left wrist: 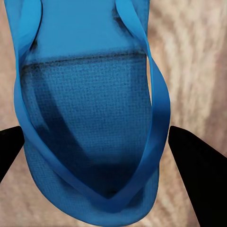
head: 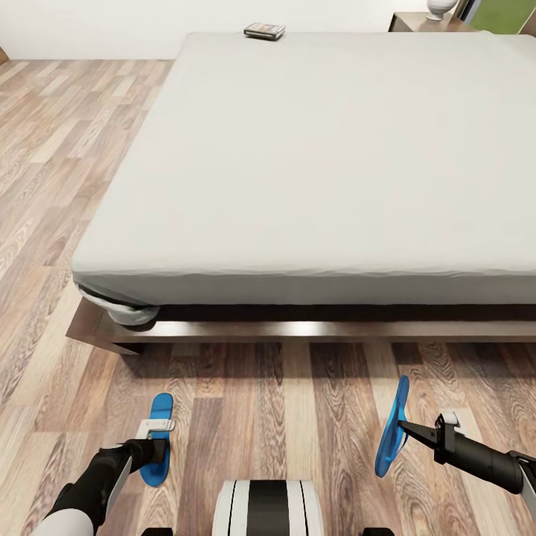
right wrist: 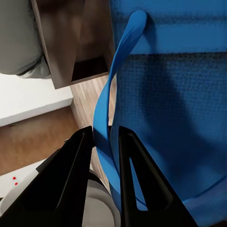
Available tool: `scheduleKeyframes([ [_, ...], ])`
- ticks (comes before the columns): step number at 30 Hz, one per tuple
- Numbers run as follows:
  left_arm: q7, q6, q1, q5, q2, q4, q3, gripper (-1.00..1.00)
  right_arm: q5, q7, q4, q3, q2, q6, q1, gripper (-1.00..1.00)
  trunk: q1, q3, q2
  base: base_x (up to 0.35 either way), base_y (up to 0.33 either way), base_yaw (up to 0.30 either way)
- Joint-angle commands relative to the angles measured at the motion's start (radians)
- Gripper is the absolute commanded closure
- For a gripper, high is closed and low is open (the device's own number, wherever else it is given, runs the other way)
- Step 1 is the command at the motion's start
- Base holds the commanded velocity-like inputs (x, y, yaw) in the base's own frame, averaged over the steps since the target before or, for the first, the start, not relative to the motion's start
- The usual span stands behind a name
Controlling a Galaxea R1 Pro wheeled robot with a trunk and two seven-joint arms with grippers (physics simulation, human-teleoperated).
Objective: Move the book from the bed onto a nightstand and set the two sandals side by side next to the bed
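Two sandals: we see both bright blue flip-flops on our near side of the bed (head: 327,149), over the wood-plank floor (head: 283,417).
Left sandal (head: 158,439): it is held level above the floor near the bed's left corner, sole down, strap up.
Left fingers (head: 156,438): ours sit spread wide, one to each side of this sandal (left wrist: 90,123); the dark tips press against its edges, gripping it.
Right sandal (head: 392,426): it hangs tilted on edge, lifted above the floor, well apart from the left one.
Right fingers (head: 404,426): ours are pinched together on its thin thong strap (right wrist: 109,118).
Book (head: 264,30): it rests on the mattress at the far edge, toward the left.
Nightstand (head: 417,22): we see a dark wooden top at the far right corner, beyond the bed, carrying a white object (head: 441,8) we cannot identify.
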Motion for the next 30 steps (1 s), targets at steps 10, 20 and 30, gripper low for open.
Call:
scheduleKeyframes([
  [10, -0.009, 0.004, 0.000, -0.011, -0.001, -0.002, 0.007, 1.00, -0.001, 0.004, 0.000, 0.000, 0.000, 0.012, 0.000, 1.00, 0.000, -0.001, 0.000, 0.000, 0.000, 0.000],
  [20, -0.009, 0.004, 0.000, -0.011, -0.001, -0.002, 0.007, 1.00, -0.001, 0.004, 0.000, 0.000, 0.000, 0.012, 0.000, 1.00, 0.001, -0.008, -0.001, 0.000, 0.000, 0.000],
  [30, -0.009, 0.004, 0.000, -0.011, -0.001, -0.002, 0.007, 1.00, -0.001, 0.004, 0.000, -0.001, 0.000, 0.012, 0.000, 1.00, 0.001, -0.008, -0.001, 0.000, 0.000, 0.000],
])
